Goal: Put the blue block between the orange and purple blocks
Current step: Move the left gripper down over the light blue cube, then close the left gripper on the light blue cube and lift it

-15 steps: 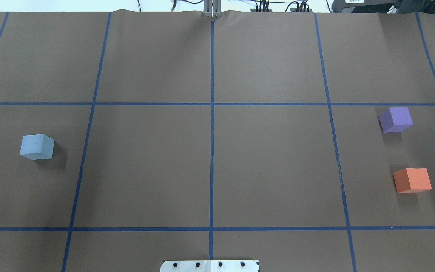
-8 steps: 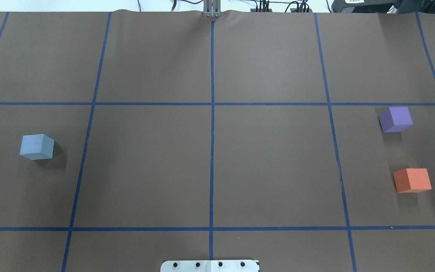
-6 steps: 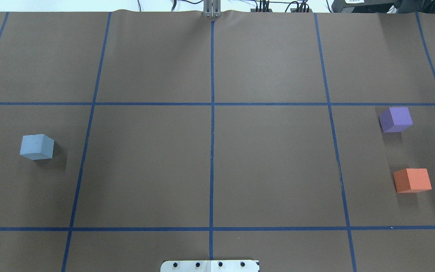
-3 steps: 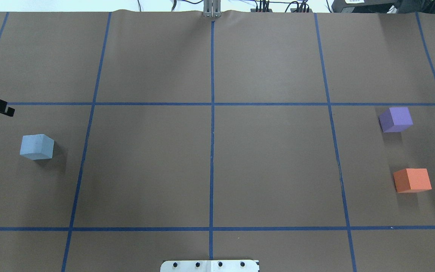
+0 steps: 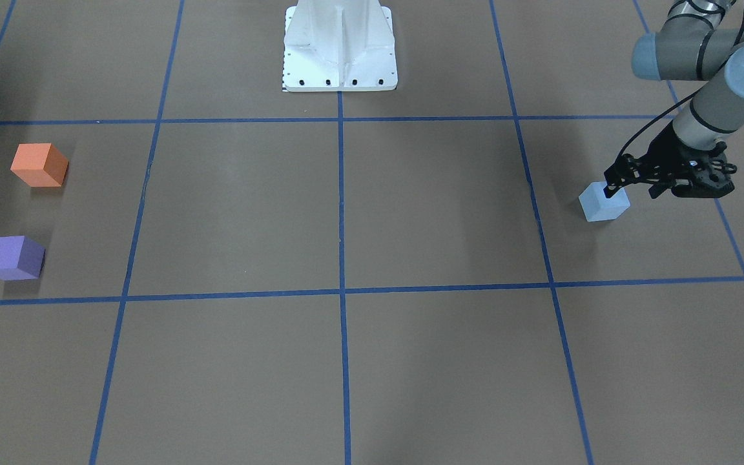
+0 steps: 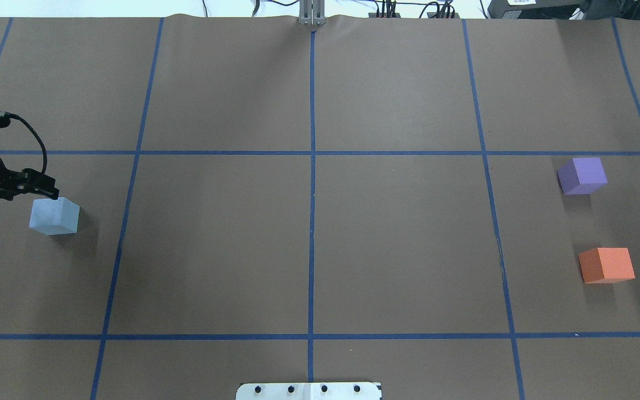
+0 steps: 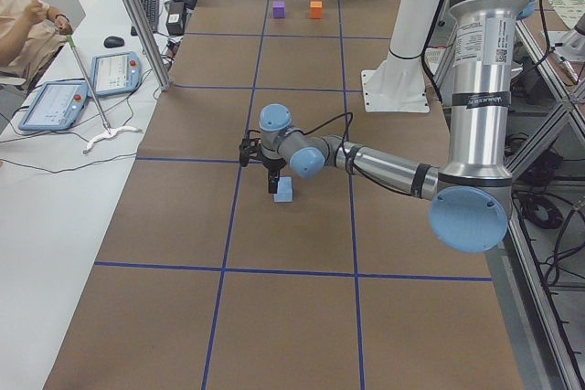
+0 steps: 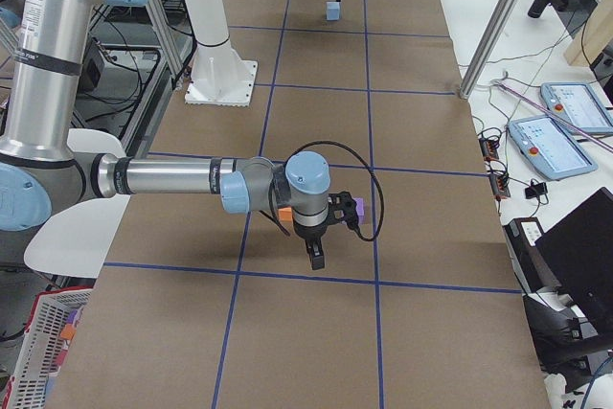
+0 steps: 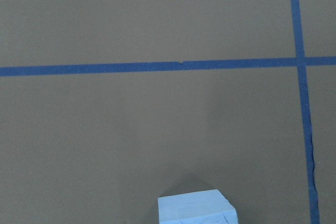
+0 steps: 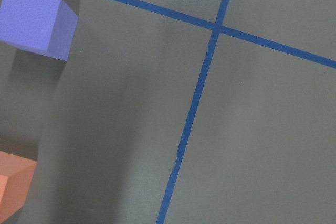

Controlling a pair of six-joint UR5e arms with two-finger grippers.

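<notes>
Front-facing view: my left gripper (image 5: 612, 186) hangs just beside the blue block's (image 5: 604, 205) top. Apart or together, I cannot tell. Overhead: the block lies at my 5 o'clock on the tabletop (image 6: 214, 250). Wrist view: it sits at 6 o'clock, partly cut off.

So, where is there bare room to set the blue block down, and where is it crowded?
The gap between the purple block and the orange block is bare and looks wide enough for one block. The middle squares of the table, beside the centre tape line, are bare too. Crowded only at the blue block, where the left pincer hangs close.
</notes>
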